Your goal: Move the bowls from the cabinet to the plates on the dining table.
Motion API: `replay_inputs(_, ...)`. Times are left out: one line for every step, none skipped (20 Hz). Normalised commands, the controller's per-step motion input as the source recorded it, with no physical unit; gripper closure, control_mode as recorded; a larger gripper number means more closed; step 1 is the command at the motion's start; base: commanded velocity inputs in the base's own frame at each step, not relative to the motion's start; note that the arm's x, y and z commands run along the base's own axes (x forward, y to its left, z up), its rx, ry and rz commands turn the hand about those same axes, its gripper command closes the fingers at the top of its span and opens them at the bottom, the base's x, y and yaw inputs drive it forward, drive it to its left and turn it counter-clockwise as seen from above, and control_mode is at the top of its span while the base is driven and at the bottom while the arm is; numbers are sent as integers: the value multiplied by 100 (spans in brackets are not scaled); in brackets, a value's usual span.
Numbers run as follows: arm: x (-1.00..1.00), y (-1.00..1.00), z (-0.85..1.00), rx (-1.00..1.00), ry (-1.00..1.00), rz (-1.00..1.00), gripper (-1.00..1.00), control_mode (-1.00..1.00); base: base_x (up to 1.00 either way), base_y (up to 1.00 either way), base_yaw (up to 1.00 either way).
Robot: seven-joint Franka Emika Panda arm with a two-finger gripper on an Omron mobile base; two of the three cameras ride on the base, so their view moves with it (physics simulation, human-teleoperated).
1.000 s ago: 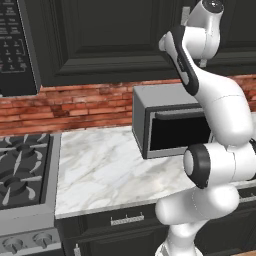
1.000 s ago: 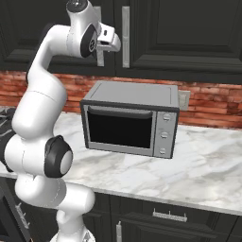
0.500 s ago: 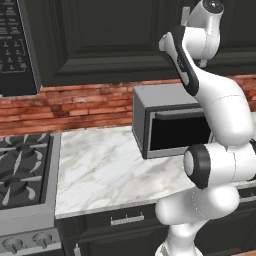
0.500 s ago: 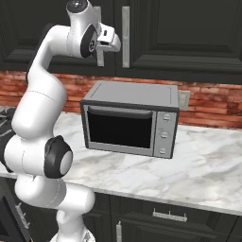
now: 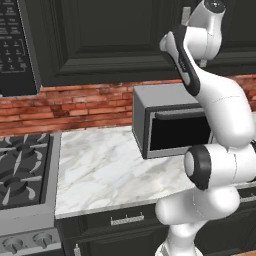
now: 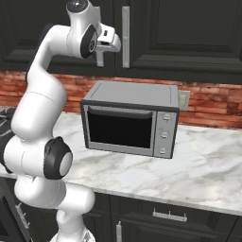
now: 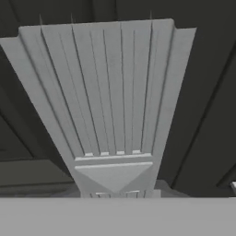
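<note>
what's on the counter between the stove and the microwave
Nothing stands there. In the left base view the stretch of marble counter between the stove and the microwave is bare.

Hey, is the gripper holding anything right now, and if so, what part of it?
Yes. The gripper is shut on a silver bar handle of the dark cabinet, gripping near the bar's middle.
</note>
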Motion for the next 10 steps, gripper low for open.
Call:
replay_inputs(-45,0,0,0,0,4,100,-100,0,0,0)
replay_inputs(-61,0,0,0,0,3,100,-100,0,0,0)
replay_inputs(-64,0,0,0,0,3,100,-100,0,0,0)
replay_inputs(-69,0,0,0,0,2,100,-100,0,0,0)
replay_inputs(-69,0,0,0,0,2,100,-100,0,0,0)
replay_inputs(-66,0,0,0,0,1,100,-100,0,0,0)
replay_inputs(-68,0,0,0,0,1,100,-100,0,0,0)
replay_inputs(-69,1,0,0,0,0,100,-100,0,0,0)
replay_inputs(-72,4,0,0,0,0,100,-100,0,0,0)
replay_inputs(-71,5,0,0,0,0,100,-100,0,0,0)
